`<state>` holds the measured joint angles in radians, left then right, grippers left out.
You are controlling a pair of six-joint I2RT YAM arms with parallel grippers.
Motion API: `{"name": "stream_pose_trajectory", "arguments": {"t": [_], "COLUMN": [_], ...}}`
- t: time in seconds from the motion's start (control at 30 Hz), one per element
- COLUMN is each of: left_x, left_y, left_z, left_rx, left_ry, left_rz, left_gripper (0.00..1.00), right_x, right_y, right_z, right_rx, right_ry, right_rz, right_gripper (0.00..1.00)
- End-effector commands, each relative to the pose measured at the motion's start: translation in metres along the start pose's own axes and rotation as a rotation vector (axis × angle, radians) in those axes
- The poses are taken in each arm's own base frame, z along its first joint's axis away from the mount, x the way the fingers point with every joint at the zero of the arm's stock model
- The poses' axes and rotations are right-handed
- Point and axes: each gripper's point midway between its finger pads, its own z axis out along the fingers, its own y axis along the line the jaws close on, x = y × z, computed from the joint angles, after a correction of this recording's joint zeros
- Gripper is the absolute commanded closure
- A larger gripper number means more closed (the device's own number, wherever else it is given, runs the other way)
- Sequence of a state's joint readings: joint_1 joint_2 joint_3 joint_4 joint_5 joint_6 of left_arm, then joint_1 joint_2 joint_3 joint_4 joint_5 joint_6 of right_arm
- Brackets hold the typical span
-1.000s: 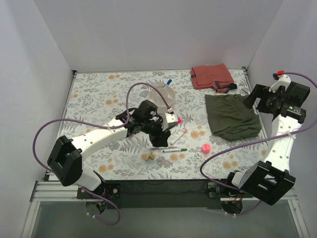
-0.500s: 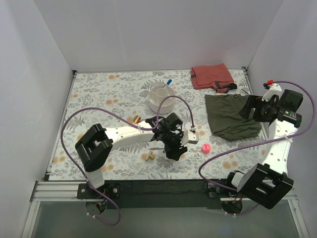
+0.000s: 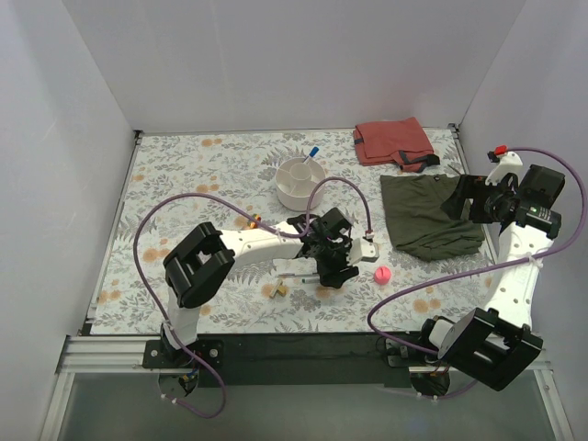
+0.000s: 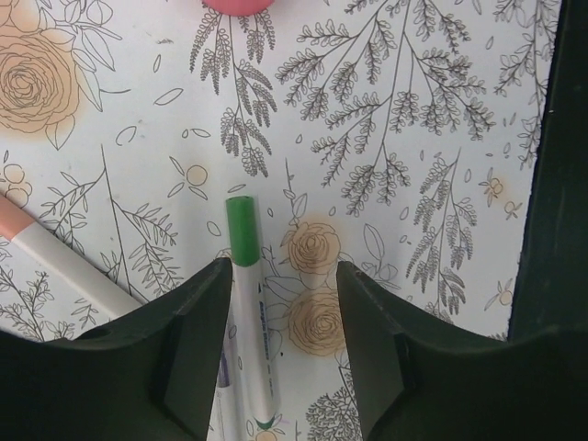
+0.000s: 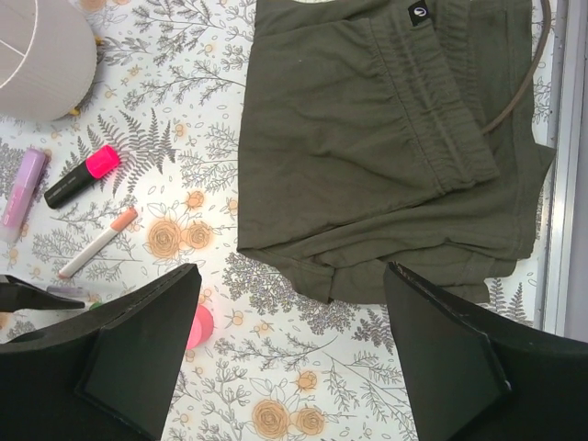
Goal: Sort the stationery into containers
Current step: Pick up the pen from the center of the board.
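Tan bits (image 3: pixel 276 290) are lying on the floral table (image 3: pixel 184 165), near-left of the cluster. The white bowl (image 3: pixel 300 182) is sitting further back, w/ a blue-capped pen (image 3: pixel 313 152) poking over its far rim. L gripper (image 3: pixel 335 266) is pointing down just right of the bits. Its jaws are standing partway open, straddling the green-capped pen (image 4: pixel 253 312), which is lying flat btwn the fingers (image 4: pixel 175 331), not clamped. A pink-capped pen (image 4: pixel 46 253) is lying outside the jaws. Pink ball (image 3: pixel 382 274) is resting just right of that gripper. Red cloth (image 3: pixel 395 141) and olive cloth (image 3: pixel 430 214) are lying further right. R gripper (image 3: pixel 462 197) is hovering by the olive cloth's right edge, jaws spread wide, gripping nothing. Its cam is showing the lilac tube (image 5: pixel 23 188) and black-pink highlighter (image 5: pixel 83 175) lying near the bowl.
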<state>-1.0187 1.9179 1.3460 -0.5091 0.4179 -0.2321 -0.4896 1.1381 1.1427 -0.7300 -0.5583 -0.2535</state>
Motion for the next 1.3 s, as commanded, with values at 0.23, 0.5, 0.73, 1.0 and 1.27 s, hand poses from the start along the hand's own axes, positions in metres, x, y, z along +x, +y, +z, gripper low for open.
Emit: {"name": "stream_pose_trajectory", "arguments": {"t": [0.23,0.5,0.73,1.0,1.27], "left_x": [-0.002,0.030,-0.023,-0.154,-0.144], "left_y": [0.020,0.020,0.021,0.070,0.185], "left_z": [0.020,0.034,-0.012,-0.166,-0.323], "left_rx": [-0.084,-0.123,-0.141,-0.296,-0.779], "left_ry": [-0.020,0.019,-0.103,-0.493,-1.093], "left_rz": [0.006,-0.020,0.026,0.027,-0.146], "left_gripper": [0.60,0.86,1.00,1.00,1.00], "right_x": [-0.021,-0.028,-0.029,-0.034,-0.043], "right_y": [0.002,0.000,-0.005,-0.007,-0.010], "right_z": [-0.005,-0.008,-0.008,-0.007,-0.007], "right_rx": [-0.015,-0.001,0.029,0.035,0.049], "right_ry": [-0.055,-0.065,-0.060,-0.070,-0.089], "right_rz": [-0.052,-0.071,-0.060,-0.037,-0.003], "right_gripper": [0.10,0.09,0.09,0.10,0.11]}}
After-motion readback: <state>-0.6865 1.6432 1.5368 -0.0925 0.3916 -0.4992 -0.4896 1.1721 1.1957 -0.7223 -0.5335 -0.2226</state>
